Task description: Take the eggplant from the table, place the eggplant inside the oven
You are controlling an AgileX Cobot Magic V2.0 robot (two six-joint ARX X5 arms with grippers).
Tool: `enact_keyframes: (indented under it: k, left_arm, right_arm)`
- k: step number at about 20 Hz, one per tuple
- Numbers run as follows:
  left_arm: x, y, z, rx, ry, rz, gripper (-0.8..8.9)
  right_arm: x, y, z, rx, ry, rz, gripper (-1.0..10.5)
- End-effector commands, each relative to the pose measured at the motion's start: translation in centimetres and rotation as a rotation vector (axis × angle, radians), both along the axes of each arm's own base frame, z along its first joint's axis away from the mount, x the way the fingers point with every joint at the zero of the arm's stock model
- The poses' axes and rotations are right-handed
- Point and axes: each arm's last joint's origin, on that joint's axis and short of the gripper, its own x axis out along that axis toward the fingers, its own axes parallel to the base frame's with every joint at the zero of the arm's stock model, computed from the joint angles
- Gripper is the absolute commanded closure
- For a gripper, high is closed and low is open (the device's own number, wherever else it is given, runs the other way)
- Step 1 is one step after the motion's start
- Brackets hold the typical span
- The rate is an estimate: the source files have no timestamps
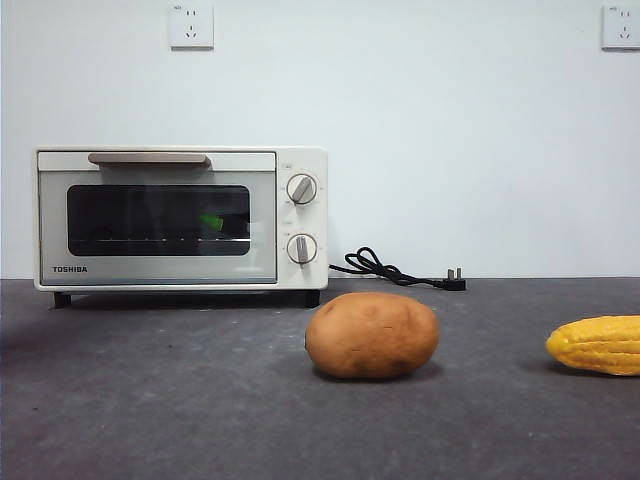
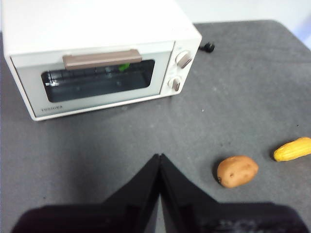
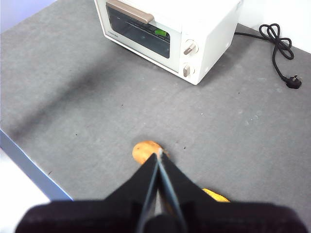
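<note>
Nearest the front camera, on the dark grey table (image 1: 150,400), a brown potato (image 1: 372,335) lies on its side, and a yellow corn cob (image 1: 598,345) lies well apart from it at the picture's right edge. Neither arm shows in the front view; both hang high above the table. From its wrist camera the left gripper (image 2: 160,156) has its two black jaws pressed together with nothing between them, and the right gripper (image 3: 159,156) is likewise closed and empty, its tip over the potato as seen from above. Farther back stands the cream-white oven (image 1: 180,218), its door closed. Through the dark glass a patch of bright green shows: the stem cap of the eggplant (image 1: 211,222), lying inside on the wire rack; its purple body cannot be made out. Behind, a black power cord (image 1: 385,268) lies coiled by the wall.
</note>
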Motion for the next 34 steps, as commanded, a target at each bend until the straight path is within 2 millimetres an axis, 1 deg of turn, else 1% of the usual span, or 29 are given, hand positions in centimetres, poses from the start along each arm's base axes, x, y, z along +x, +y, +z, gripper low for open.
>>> enact_keyframes:
  k: [1,3,7,14,20,24,27,29,31,33,34]
  left_arm:
    - [-1.5,0.0,0.4,0.012,-0.052,-0.007,8.19]
    - [-2.1,0.0,0.5,0.013,-0.070,-0.007,8.19]
    - [-2.2,0.0,0.5,0.012,-0.064,-0.007,8.18]
    - [-1.2,0.0,0.3,0.011,-0.035,-0.008,8.18]
    - [-0.8,0.0,0.1,0.006,-0.016,-0.009,8.18]
    - [-0.6,-0.2,0.1,-0.022,-0.011,-0.071,8.18]
    - [-0.1,-0.2,0.2,-0.020,-0.022,-0.072,8.18]
    - [0.3,-0.3,0.6,0.016,-0.093,-0.097,8.18]
    - [0.3,-0.6,1.6,0.070,-0.235,-0.155,8.18]
    - [0.3,-0.6,2.7,0.131,-0.379,-0.176,8.18]
    - [-0.1,-0.6,3.3,0.173,-0.469,-0.185,8.18]
  right_arm:
    - [0.0,0.0,-0.3,-0.017,0.024,-0.005,9.5]
    - [0.0,0.0,-0.3,-0.017,0.024,-0.005,9.5]
    - [0.0,0.0,-0.3,-0.017,0.024,-0.005,9.5]
    - [0.4,0.3,-0.4,-0.028,0.033,-0.008,9.5]
    - [0.8,0.8,-0.6,-0.041,0.044,-0.009,9.5]
    - [1.1,1.0,-0.7,-0.047,0.050,-0.010,9.5]
    - [1.2,1.1,-0.8,-0.051,0.052,-0.011,9.5]
    - [1.2,1.2,-0.8,-0.052,0.054,-0.011,9.5]
    - [1.2,1.2,-0.8,-0.052,0.054,-0.011,9.5]
    - [1.2,1.2,-0.8,-0.052,0.054,-0.011,9.5]
    - [1.2,1.2,-0.8,-0.052,0.053,-0.011,9.5]
